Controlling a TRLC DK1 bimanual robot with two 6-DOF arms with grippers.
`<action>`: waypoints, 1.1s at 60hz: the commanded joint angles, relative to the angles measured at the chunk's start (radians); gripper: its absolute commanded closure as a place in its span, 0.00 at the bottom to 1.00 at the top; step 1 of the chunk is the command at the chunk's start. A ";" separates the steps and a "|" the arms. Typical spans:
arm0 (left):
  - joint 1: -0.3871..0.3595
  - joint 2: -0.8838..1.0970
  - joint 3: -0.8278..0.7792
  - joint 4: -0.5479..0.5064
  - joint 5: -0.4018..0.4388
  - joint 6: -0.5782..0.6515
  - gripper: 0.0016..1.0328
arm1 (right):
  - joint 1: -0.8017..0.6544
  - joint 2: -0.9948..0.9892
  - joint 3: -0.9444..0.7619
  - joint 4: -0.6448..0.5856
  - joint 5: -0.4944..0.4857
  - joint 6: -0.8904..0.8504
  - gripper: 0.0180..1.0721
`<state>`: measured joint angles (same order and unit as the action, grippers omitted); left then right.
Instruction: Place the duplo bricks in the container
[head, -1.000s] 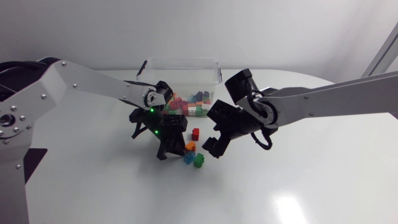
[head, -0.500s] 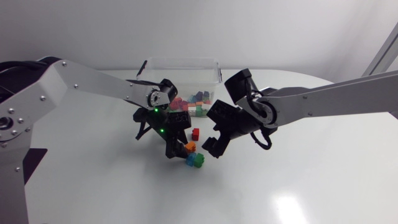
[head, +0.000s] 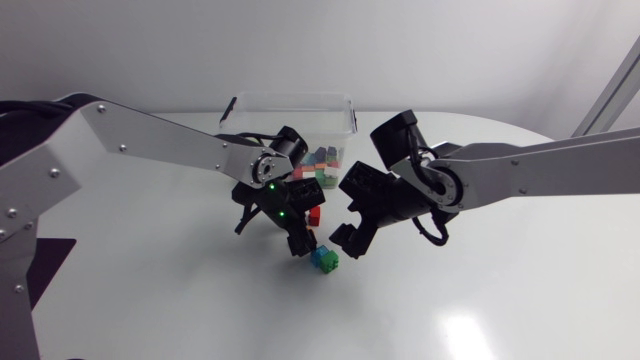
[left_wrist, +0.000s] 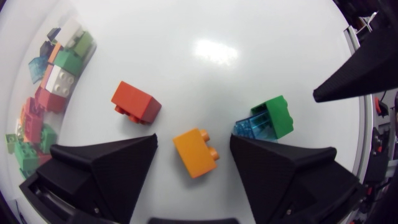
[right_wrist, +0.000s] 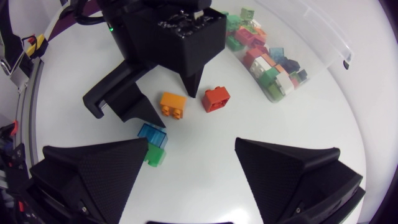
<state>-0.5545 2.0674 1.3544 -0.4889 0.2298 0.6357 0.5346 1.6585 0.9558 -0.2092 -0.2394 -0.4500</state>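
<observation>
Now both grippers stand open above the loose bricks

The left gripper (head: 298, 236) has its fingers wide apart and holds nothing. The orange brick (left_wrist: 196, 152) lies on the table (head: 500, 280) between them, touching neither finger. The red brick (left_wrist: 135, 103) lies just ahead of one finger. The green brick (left_wrist: 277, 116) and blue brick (left_wrist: 252, 129) touch each other beside the other finger. The right gripper (right_wrist: 191, 144) is also wide open and empty, facing the left one. The clear container (head: 290, 103), with many bricks inside, stands behind both.
</observation>
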 joint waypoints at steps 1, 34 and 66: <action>-0.013 0.000 -0.023 0.000 -0.015 -0.070 0.57 | -0.005 -0.025 -0.031 -0.002 -0.003 -0.007 0.05; 0.056 -0.205 -0.140 -0.037 -0.021 -0.041 0.75 | 0.018 -0.043 -0.035 -0.027 0.000 -0.012 0.05; 0.188 -0.541 -0.278 -0.042 0.062 -0.022 0.75 | 0.143 0.014 0.115 -0.271 0.088 -0.515 0.05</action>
<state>-0.3813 1.5784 1.0935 -0.5259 0.2798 0.6033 0.6708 1.6402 1.0012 -0.4252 -0.1688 -0.8501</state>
